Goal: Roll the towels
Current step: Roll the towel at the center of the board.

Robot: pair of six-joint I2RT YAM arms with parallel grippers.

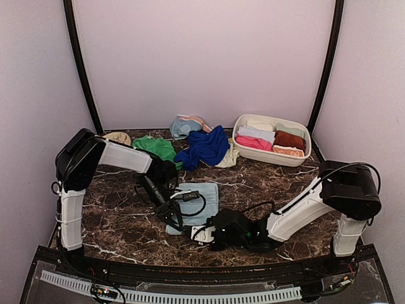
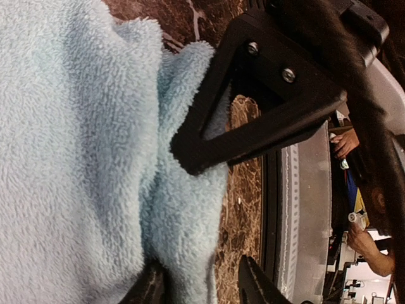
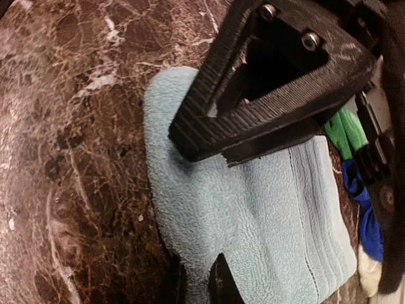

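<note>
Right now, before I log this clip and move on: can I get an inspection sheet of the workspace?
Surface: dark marble table.
Job's things: light blue towel flat, unrolled, mid-table; green towel, royal blue towel and pale towels heaped behind it; rolled towels in the white basin.
Clutter: tan disc, back left.
Grippers: left gripper at the light blue towel's edge, right gripper over its corner, jaws of the left apart, of the right nearly closed.
Cables: black cable looping over the light blue towel.
Surroundings: pale walls, black poles; a person's hand beyond the near edge.
</note>
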